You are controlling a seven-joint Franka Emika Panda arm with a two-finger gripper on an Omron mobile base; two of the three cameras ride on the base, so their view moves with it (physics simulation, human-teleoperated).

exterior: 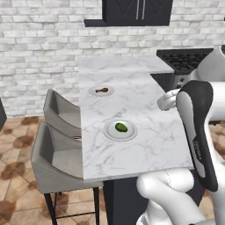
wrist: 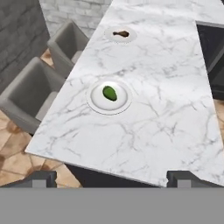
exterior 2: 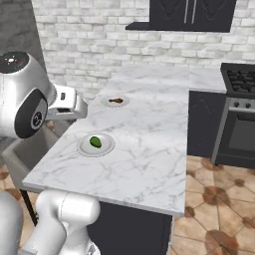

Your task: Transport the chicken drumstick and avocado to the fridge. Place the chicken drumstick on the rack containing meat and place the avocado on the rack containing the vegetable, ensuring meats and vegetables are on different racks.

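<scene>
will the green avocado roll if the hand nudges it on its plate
The small oval dark green avocado probably rolls easily: it looks rounded and smooth. The round white plate under it seems shallow, so its rim may not stop it. It likely stays rigid when squeezed.

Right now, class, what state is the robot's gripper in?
Gripper: jaws open wide, holding nothing, above the near edge of the marble counter.

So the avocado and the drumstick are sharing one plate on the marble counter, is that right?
Not quite. The avocado and the drumstick are on the marble counter, but each lies on its own plate, the drumstick's farther along. The hand view shows the two plates apart.
</scene>
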